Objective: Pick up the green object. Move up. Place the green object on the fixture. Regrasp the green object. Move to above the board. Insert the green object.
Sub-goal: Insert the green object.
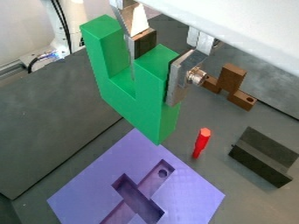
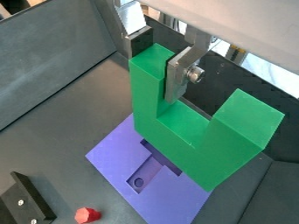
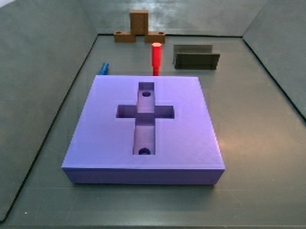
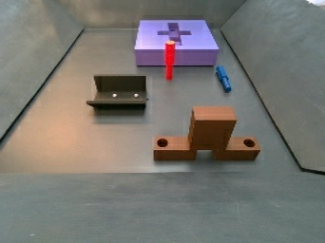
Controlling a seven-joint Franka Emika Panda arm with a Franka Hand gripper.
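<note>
Green chunky U-shaped block (image 1: 128, 83) sat clamped by one prong in the end effector (image 1: 158, 63), above the purple slab board (image 1: 100, 197); best aligned over the cross-shaped recess (image 1: 138, 185) before descending slowly.

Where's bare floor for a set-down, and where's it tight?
Free: floor between fixture and brown wooden stand, plus the strip fronting the board. Crowded: red peg and blue piece hug the board. Gripper holds the green object above the board.

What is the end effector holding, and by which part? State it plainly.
The end effector holds the green block, clamped on one prong, above the purple board.
</note>
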